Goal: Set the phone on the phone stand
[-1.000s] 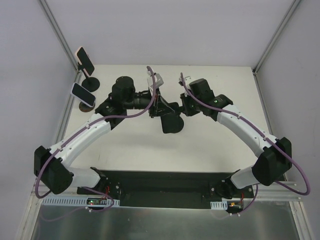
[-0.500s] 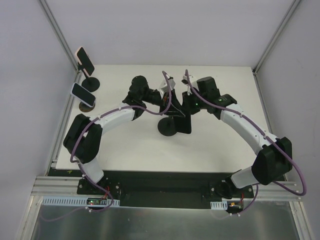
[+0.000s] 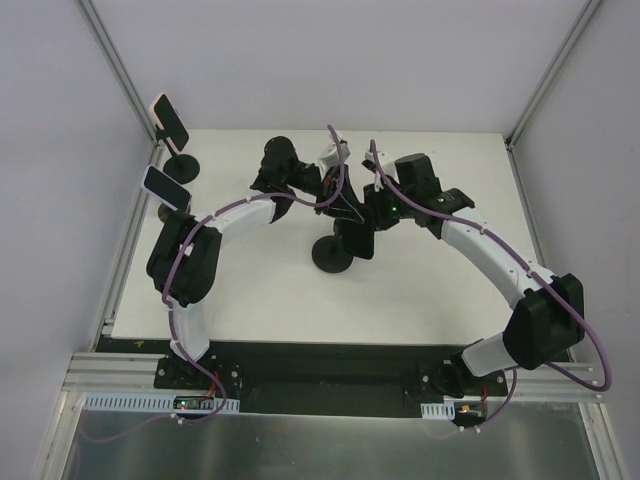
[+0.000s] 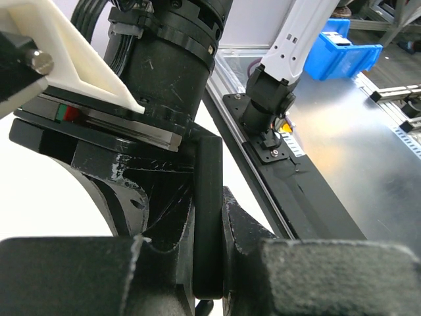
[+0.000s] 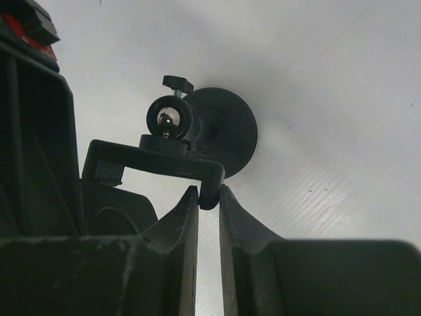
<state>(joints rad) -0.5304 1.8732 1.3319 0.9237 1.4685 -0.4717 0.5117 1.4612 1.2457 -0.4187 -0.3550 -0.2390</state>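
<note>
The black phone (image 3: 357,241) hangs edge-on between the fingers of my left gripper (image 3: 345,207), which is shut on it; the left wrist view shows its dark edge (image 4: 208,217) clamped in my left gripper (image 4: 208,263). The black phone stand (image 3: 332,256) stands mid-table just below the phone. My right gripper (image 3: 372,215) is shut on the end of the stand's clamp bracket (image 5: 154,164), with the pinch at my right gripper (image 5: 208,196). Behind the bracket are the ball joint and the round base (image 5: 231,135). How the phone meets the bracket is hidden.
Two other stands holding phones stand at the table's far left, one at the back (image 3: 170,122) and one nearer (image 3: 166,188). The right gripper's body (image 4: 164,59) fills the upper left of the left wrist view. Grey walls close in the table.
The left arm has folded at the elbow and its wrist has carried the phone right, close against the right gripper above the stand. The right arm has barely moved.
</note>
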